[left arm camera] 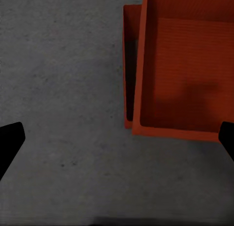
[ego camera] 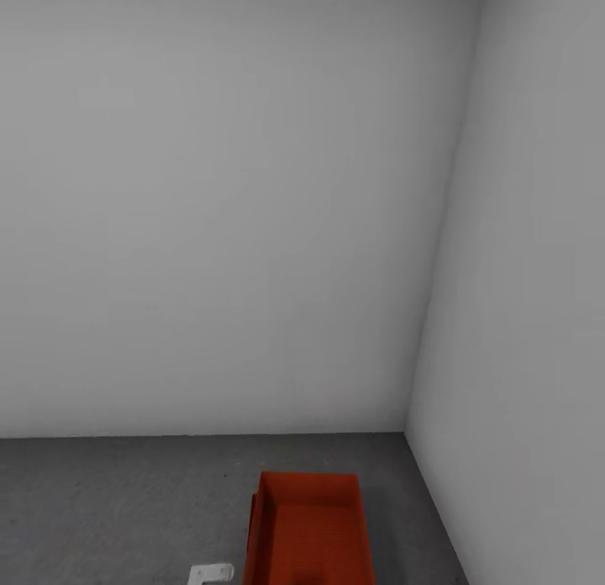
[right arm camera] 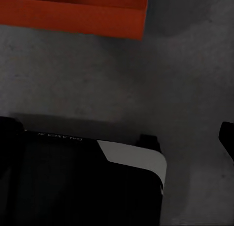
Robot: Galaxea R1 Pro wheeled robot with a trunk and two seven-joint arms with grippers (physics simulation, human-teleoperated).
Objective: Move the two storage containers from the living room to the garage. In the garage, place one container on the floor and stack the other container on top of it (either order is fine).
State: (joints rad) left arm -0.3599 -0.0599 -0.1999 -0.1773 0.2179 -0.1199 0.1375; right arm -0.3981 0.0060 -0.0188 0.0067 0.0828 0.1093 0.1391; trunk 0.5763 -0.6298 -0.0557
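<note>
We see the two storage containers in the garage corner, on the dark grey concrete floor (ego camera: 109, 501) near where the two pale grey walls (ego camera: 210, 215) meet; in the head view the upper container (ego camera: 313, 530) sits low in frame, and the left wrist view shows it resting on the lower container (left arm camera: 127, 65), whose rim sticks out along one side, so the stack looks offset, not squared up. Left gripper (left arm camera: 117, 141) hangs over bare concrete just beside the stack, fingers spread wide apart, holding nothing. Right gripper: one dark fingertip at the frame edge of its wrist view, so we cannot tell if its fingers are apart or together; that view also shows the robot's black and white base (right arm camera: 83, 182) near an orange-red container wall (right arm camera: 73, 14). Stack seems placed, in our judgement. Risks from here: the offset top bin could slide or tip off if nudged; the open left finger next to the wall could clip it when the arm moves; the base is close, so driving or turning could bump the lower bin and undo the stack
</note>
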